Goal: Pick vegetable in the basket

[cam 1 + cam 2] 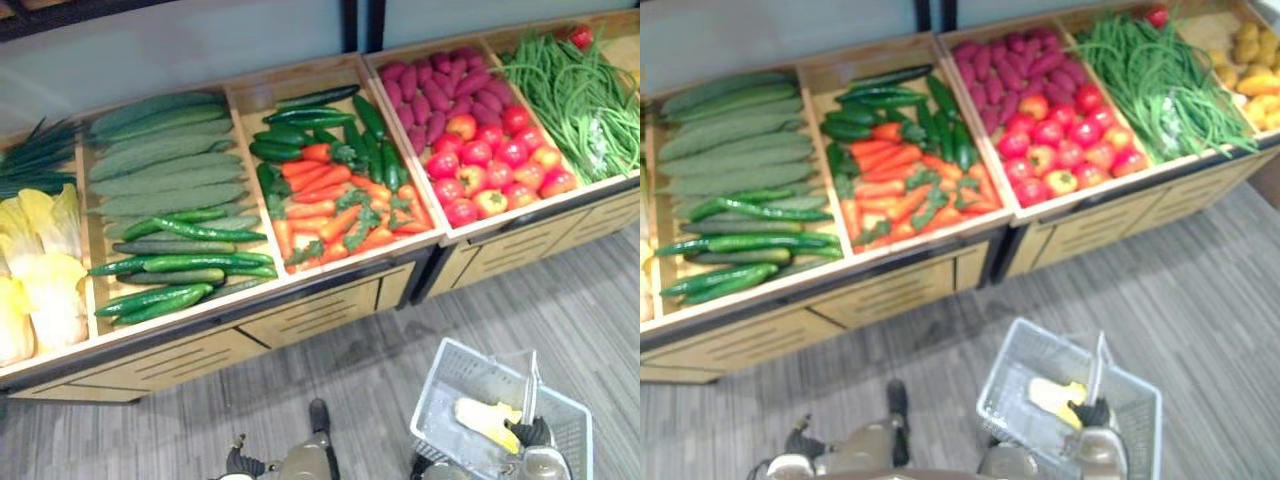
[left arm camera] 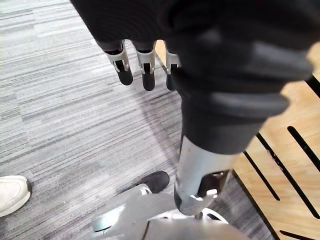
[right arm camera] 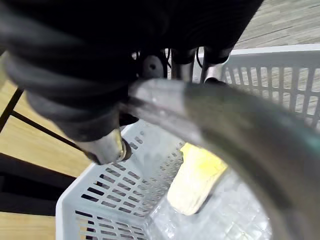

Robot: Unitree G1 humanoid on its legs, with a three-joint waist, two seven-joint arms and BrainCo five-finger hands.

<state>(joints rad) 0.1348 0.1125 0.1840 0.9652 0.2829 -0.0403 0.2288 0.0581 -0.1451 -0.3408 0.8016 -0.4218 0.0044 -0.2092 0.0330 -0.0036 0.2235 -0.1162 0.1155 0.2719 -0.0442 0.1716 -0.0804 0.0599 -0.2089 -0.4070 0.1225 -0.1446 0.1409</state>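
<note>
The right hand (image 1: 537, 434) curls its fingers round the basket handle (image 3: 225, 115); a yellow vegetable (image 1: 487, 420) lies inside. The left hand (image 2: 145, 70), straight-fingered and empty beside the basket, likely picks next.

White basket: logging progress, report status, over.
Right hand shut on handle of white plastic mesh basket. Left hand open, idle over floor. One pale yellow vegetable inside. Nothing blocking.

Floor (image 1: 560, 300) btwn veg stand (image 1: 310, 318) & basket (image 1: 435, 400) free; upright handle (image 1: 530, 385) spans basket opening, near right.
</note>
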